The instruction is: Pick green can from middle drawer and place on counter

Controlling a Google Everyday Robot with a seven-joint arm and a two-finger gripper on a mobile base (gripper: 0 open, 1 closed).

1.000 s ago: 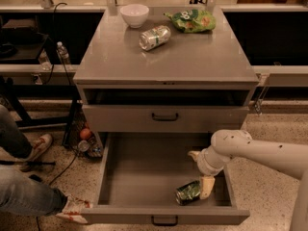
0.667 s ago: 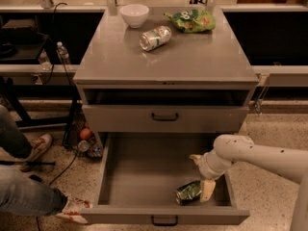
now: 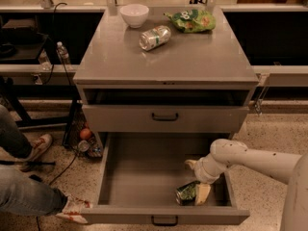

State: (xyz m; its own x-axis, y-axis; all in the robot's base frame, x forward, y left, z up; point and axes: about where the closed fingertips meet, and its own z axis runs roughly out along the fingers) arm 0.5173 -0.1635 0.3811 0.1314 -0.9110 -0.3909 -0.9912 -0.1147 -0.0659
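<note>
The gripper (image 3: pixel 198 181) hangs low inside the open middle drawer (image 3: pixel 144 211), near its front right corner. It is spread apart, not closed on anything. The green can (image 3: pixel 186 192) lies on its side just in front and to the left of the gripper, close against the drawer's front wall. The main risk, as I judge it, is a poor grip: the can is dented and lying down, so it may roll or squirt against the wall instead of seating, or slip out on the lift. Behind and above the gripper sits the closed drawer front (image 3: pixel 164 117), and a careless rise could knock the can or the arm against it. Farther up and behind the gripper, the counter (image 3: pixel 192 61) carries a paler can (image 3: pixel 155 37), so the set-down needs a bare patch.
</note>
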